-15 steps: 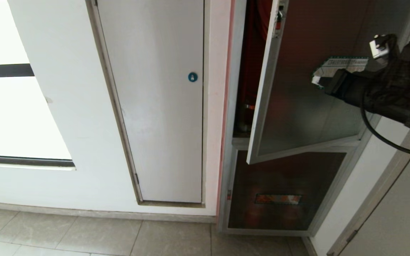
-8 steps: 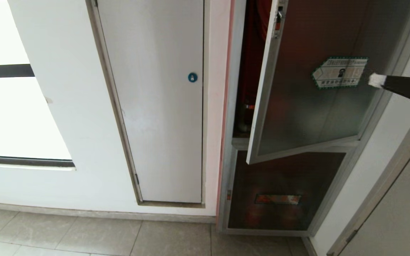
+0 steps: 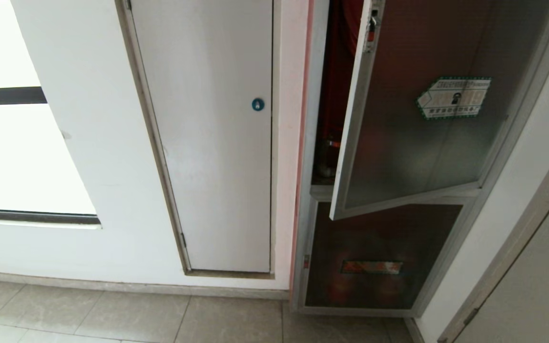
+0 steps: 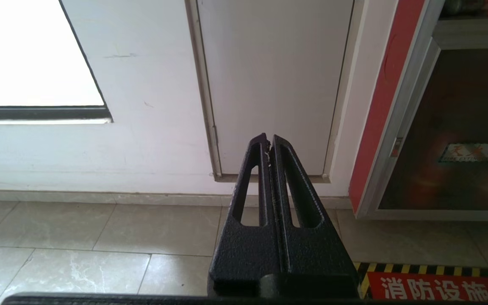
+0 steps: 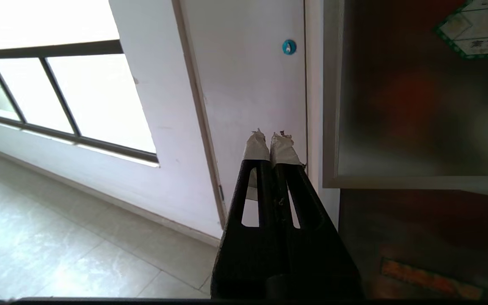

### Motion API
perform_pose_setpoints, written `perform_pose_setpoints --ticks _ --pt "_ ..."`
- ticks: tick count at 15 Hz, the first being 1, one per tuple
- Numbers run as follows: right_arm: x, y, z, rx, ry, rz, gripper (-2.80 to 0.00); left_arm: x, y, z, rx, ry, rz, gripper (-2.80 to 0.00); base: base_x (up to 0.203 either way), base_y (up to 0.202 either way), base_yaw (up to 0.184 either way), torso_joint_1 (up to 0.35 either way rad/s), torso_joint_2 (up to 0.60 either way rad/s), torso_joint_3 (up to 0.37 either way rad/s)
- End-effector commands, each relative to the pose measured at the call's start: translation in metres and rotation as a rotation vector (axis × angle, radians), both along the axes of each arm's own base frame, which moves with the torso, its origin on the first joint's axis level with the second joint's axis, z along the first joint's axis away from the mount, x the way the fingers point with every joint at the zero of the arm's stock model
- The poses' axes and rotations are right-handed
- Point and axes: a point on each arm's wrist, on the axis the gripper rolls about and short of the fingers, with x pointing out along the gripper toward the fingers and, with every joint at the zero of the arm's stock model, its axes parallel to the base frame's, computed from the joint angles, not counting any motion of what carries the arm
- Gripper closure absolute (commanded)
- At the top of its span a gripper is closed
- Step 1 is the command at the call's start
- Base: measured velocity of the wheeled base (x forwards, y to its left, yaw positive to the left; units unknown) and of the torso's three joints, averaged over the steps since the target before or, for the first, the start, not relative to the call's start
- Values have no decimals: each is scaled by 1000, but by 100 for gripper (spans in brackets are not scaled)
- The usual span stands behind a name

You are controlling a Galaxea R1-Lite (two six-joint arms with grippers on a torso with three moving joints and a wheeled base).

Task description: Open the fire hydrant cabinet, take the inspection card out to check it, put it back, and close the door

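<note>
- The fire hydrant cabinet point(image 3: 312, 190) is seen at the right of the head view, set into the wall beside a plain white door point(image 3: 208, 143) with a round blue lock point(image 3: 258, 104).
- The door point(image 3: 412, 143) of the cabinet is found partly open, swung outward on its right side, with red parts visible in the gap behind its free edge.
- A green-edged hexagonal sticker point(image 3: 453, 97) is carried on its dark glass, and a small red latch point(image 3: 372, 24) near its upper free edge.
- The inspection card cannot be made out in any view.
- No arm is shown in the head view.
- The right tool point(image 5: 271, 142) is held with its taped tips pressed together, empty, in front of the white door beside the door's edge.
- The left tool point(image 4: 268, 142) is likewise closed and empty, pointed low at the wall above the tiled floor point(image 4: 79, 237).
</note>
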Motion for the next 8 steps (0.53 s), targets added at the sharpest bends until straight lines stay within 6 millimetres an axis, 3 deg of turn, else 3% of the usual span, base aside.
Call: perform_pose_setpoints --ticks 1,5,8 --pt "-50 -2 -21 9 -107 -42 0 1 0 -2 0 8 0 0 0 0 0 0 0 0" --pt "-67 -3 -51 2 -106 -168 0 1 0 -2 0 7 0 0 0 0 0 0 0 0" --pt "-71 -3 -93 -104 -122 -240 0 1 0 -2 0 8 0 0 0 0 0 0 0 0"
